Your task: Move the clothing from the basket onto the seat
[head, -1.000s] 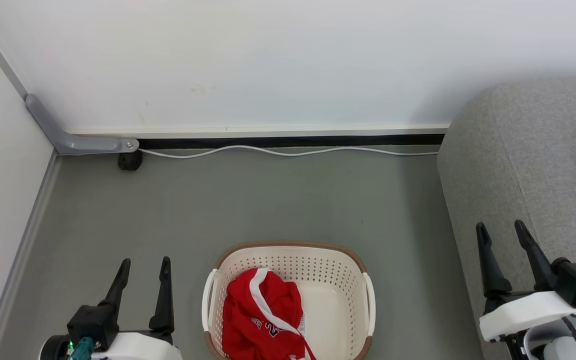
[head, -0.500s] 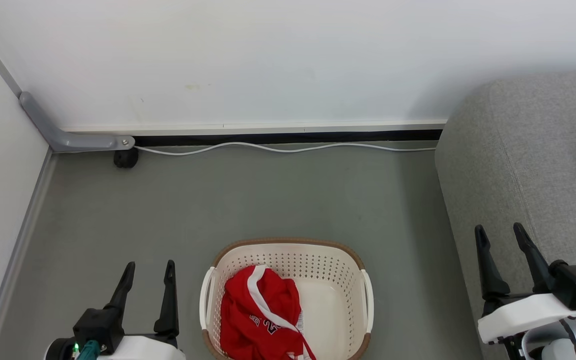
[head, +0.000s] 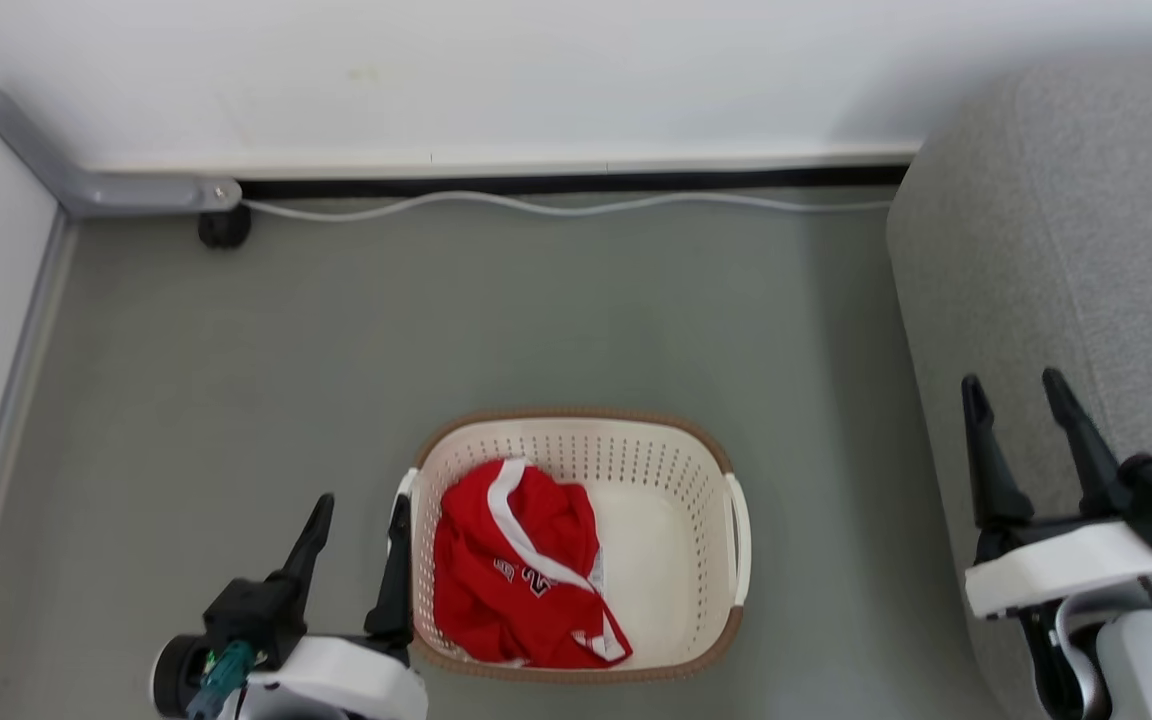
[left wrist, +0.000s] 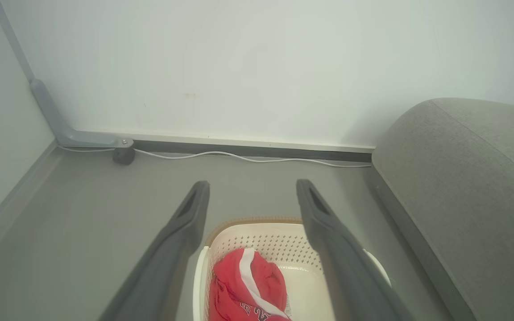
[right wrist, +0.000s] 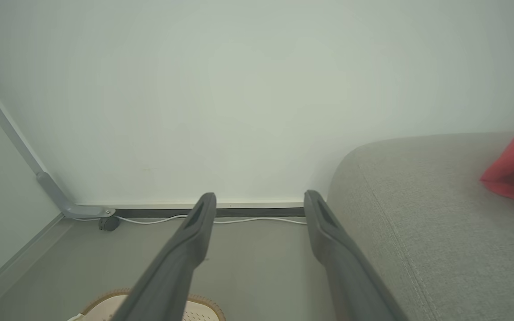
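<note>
Grey floor (head: 236,400), white wall (head: 536,70): your left gripper (head: 363,500), wide and empty, sits just beside the basket (head: 576,412) holding the bunched clothing (head: 516,580), seemingly lined up to reach in, while your right gripper (head: 1011,378) hovers equally wide at the edge of the seat (head: 1056,200).

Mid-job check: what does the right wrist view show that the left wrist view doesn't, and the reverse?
Right wrist, not left wrist: a red garment lying on the seat, beyond the open right gripper. Left wrist, not right wrist: the red clothing inside the basket, seen between the open left gripper's fingers. Both: the seat, basket rim, white cable, wall.
</note>
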{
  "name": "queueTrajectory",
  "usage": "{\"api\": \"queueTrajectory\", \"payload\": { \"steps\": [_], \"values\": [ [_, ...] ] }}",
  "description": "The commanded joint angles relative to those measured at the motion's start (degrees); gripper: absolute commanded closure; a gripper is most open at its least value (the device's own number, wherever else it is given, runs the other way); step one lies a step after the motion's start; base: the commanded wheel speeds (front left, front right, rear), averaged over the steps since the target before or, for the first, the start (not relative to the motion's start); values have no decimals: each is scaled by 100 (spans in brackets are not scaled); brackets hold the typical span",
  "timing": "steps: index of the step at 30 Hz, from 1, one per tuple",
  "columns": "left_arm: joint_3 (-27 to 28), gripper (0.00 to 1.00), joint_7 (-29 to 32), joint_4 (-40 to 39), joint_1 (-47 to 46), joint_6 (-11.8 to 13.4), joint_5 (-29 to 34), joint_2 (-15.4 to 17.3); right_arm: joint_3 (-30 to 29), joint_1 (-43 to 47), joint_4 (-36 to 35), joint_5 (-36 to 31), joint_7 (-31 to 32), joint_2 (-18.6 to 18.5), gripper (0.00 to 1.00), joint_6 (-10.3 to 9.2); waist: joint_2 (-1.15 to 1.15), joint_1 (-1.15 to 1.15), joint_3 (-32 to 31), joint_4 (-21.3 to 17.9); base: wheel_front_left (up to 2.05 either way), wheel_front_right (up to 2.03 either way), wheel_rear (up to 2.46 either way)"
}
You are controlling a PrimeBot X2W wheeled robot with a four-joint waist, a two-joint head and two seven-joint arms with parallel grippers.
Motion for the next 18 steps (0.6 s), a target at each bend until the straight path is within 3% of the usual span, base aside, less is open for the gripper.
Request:
{"api": "queueTrajectory", "payload": {
  "steps": [1,18],
  "values": [
    [102,0,-35,-83,-320,45,-46,32,144,-224,-183,36,-34,-112,0,7,0,0,349,7,0,0,0],
    [-1147,0,-35,1167,-2175,277,-673,32,482,-1489,-852,189,-34,-448,0,7,0,0,2504,-148,0,0,0]
  ]
}}
